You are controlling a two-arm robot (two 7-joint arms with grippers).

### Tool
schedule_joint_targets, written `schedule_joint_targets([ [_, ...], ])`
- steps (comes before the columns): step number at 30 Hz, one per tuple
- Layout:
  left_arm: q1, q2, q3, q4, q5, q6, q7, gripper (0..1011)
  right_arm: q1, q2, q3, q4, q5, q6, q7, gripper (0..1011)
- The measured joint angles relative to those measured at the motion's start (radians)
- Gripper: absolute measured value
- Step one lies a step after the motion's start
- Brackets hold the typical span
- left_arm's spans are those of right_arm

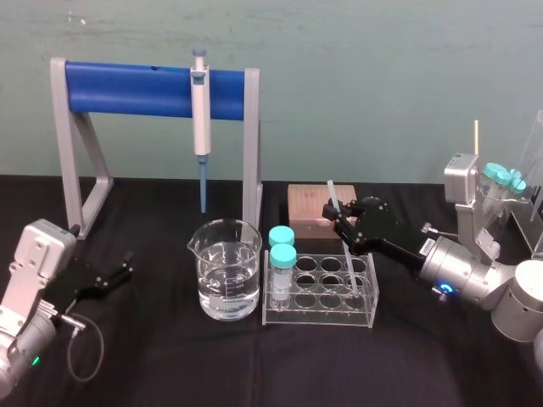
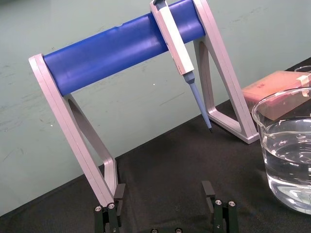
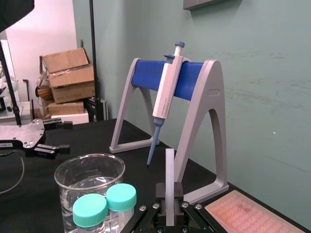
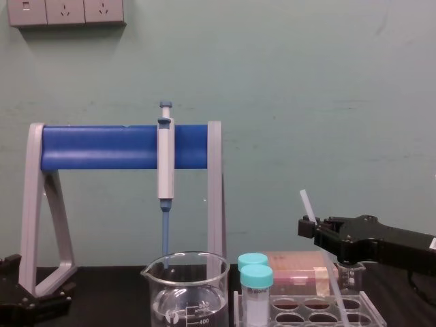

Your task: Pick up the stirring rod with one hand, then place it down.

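Observation:
The stirring rod (image 1: 333,197) is a thin translucent rod, tilted, with its upper end toward the back. Its lower part runs down into the clear tube rack (image 1: 321,315). My right gripper (image 1: 339,217) is shut on the rod's upper part, just behind the rack. The right wrist view shows the rod (image 3: 169,174) standing up between the gripper's two fingers (image 3: 169,192). From the chest view, the rod (image 4: 307,204) pokes up past the right gripper (image 4: 310,228). My left gripper (image 1: 127,265) rests open at the left of the table, its fingers (image 2: 119,190) spread with nothing between them.
A glass beaker (image 1: 227,271) of water stands left of the rack. Two teal-capped tubes (image 1: 282,254) sit in the rack's left end. A pipette (image 1: 200,119) hangs on the blue-barred stand (image 1: 136,89) behind. A pink box (image 1: 312,208) lies behind the rack.

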Motion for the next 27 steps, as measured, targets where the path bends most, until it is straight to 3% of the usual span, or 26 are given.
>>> schedule_joint_targets([
  [27,0.000,0.000,0.000,0.000,0.000,0.000,0.000,1000,0.000,0.000,0.000,0.001,0.001,-0.001,0.000,901],
])
